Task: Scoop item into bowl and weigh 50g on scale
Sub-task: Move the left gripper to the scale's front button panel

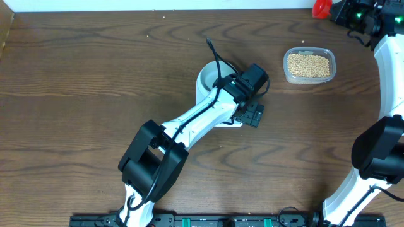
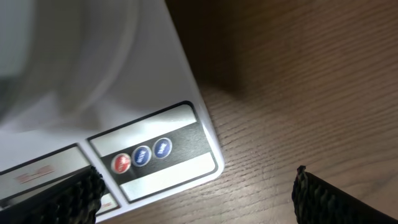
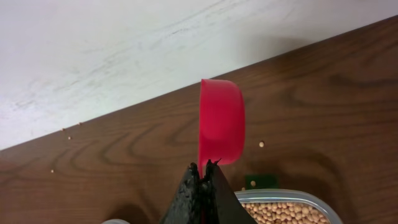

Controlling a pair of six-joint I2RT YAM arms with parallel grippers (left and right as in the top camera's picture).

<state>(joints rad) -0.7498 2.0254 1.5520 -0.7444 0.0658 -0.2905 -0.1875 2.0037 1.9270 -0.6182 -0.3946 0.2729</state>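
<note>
The left end effector has its two fingers wide apart, and they hold nothing. One finger shows at the lower left of the wrist view and one at the lower right. Just past them is a corner of the one white scale. It has three round buttons in a row: one red and two blue. The bowl is at the upper left of that view, white and blurry, and looks to sit on the scale. From above, the one bowl is near the middle of the frame, and the left arm covers part of it.

The right end effector is at the upper right of the overhead frame. Its two fingers are pressed together on the one red scoop. The scoop is turned on its side over the brown surface, close to the white wall. At the bottom of the right wrist view is the one clear tub, full of beans. From above, the tub is to the right of the bowl, well apart. A few loose beans lie on the surface near the wall.
</note>
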